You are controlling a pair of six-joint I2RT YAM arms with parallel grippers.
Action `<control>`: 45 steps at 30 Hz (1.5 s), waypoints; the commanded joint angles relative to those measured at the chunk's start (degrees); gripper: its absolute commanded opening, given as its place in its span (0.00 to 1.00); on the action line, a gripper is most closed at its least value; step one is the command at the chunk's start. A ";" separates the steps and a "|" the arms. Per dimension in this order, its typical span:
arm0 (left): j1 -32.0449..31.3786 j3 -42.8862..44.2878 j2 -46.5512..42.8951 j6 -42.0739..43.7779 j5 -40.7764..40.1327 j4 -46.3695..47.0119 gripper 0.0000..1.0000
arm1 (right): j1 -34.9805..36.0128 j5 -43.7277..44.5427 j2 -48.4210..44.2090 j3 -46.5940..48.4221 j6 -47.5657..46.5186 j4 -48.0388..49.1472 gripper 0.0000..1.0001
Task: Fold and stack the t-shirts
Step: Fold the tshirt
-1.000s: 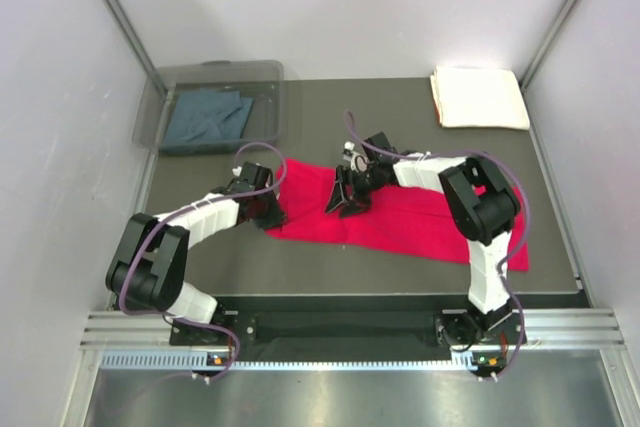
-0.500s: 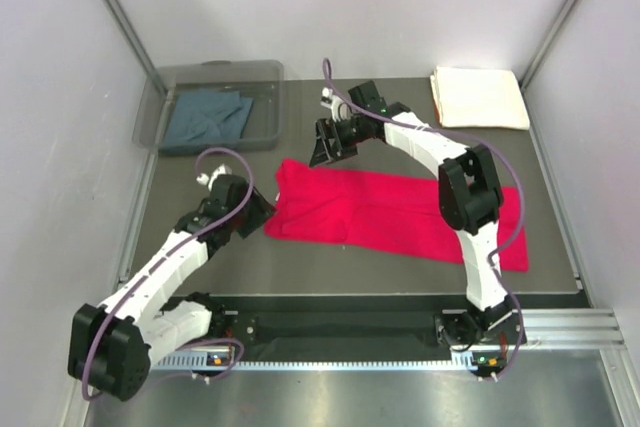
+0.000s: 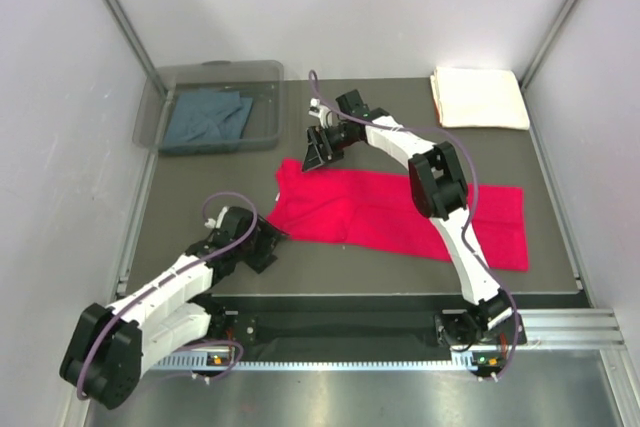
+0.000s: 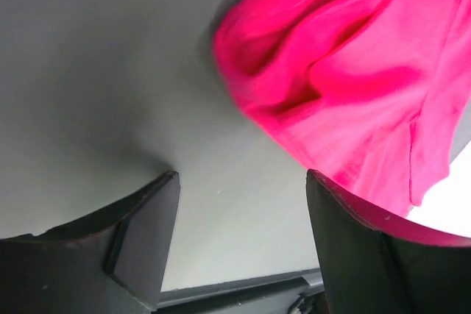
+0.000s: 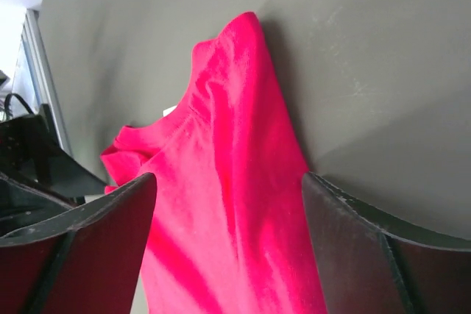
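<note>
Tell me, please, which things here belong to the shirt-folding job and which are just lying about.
Job in hand:
- red t-shirt, spread out
- cream-white t-shirt, folded
- blue-grey t-shirt, in the clear plastic bin

Lying about:
- clear plastic bin

No legible text, label, number or sign on the red shirt [image 3: 400,212], the white shirt [image 3: 478,97] at one o'clock or the bin [image 3: 220,66] at ten.

Dark grey table [image 3: 350,272]. Red t-shirt [image 3: 370,212] lies spread across the middle, its left end rumpled. Cream-white t-shirt [image 3: 478,97], a folded rectangle, far right corner. Clear plastic bin [image 3: 215,72] far left corner, possibly overhanging the edge.
</note>
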 commanded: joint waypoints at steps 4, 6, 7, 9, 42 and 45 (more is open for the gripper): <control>-4.38 -3.05 1.72 -12.40 -7.38 5.25 0.71 | 1.69 0.53 1.77 -0.57 -5.42 -2.90 0.71; -4.65 -4.36 2.68 -14.24 -8.35 9.02 0.69 | 1.77 2.55 1.77 -0.48 -5.60 -3.34 0.69; -4.65 -4.46 3.21 -14.78 -9.22 9.74 0.68 | 1.77 3.78 1.50 -0.57 -5.08 -2.82 0.69; -4.65 -3.76 5.31 -14.35 -10.11 10.36 0.66 | 1.51 7.64 0.01 -1.88 -4.29 -0.46 0.76; -3.86 2.39 15.52 -2.83 -19.51 17.57 0.17 | 5.73 6.69 3.44 -1.09 -7.37 -6.87 0.49; -3.77 4.58 16.93 -0.72 -19.34 16.96 0.05 | 4.59 10.81 2.38 -1.88 -3.43 -4.49 0.31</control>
